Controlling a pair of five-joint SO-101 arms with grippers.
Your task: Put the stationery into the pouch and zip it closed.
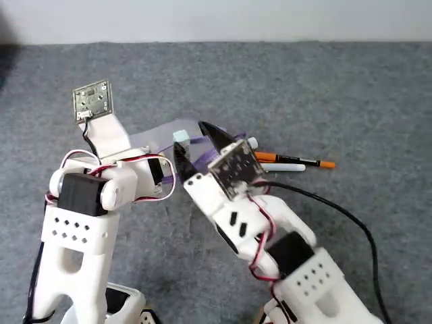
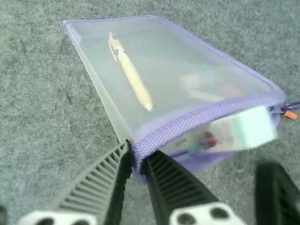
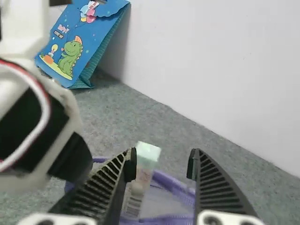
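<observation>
At the pouch (image 2: 187,124) rim — left pincer (image 2: 136,152) tight, right pincer (image 3: 162,157) wide; yellow pen (image 2: 131,77) inside.

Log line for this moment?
left gripper shut on pouch edge | right gripper open by eraser in pouch mouth | pens on table | pouch unzipped

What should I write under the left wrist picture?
Left pincer pinches the purple zipper edge of the clear pouch, yellow pen inside.

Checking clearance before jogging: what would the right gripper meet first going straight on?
Probably the mint-ended eraser poking from the pouch, beside one finger of the open right gripper; depth unclear.
</observation>
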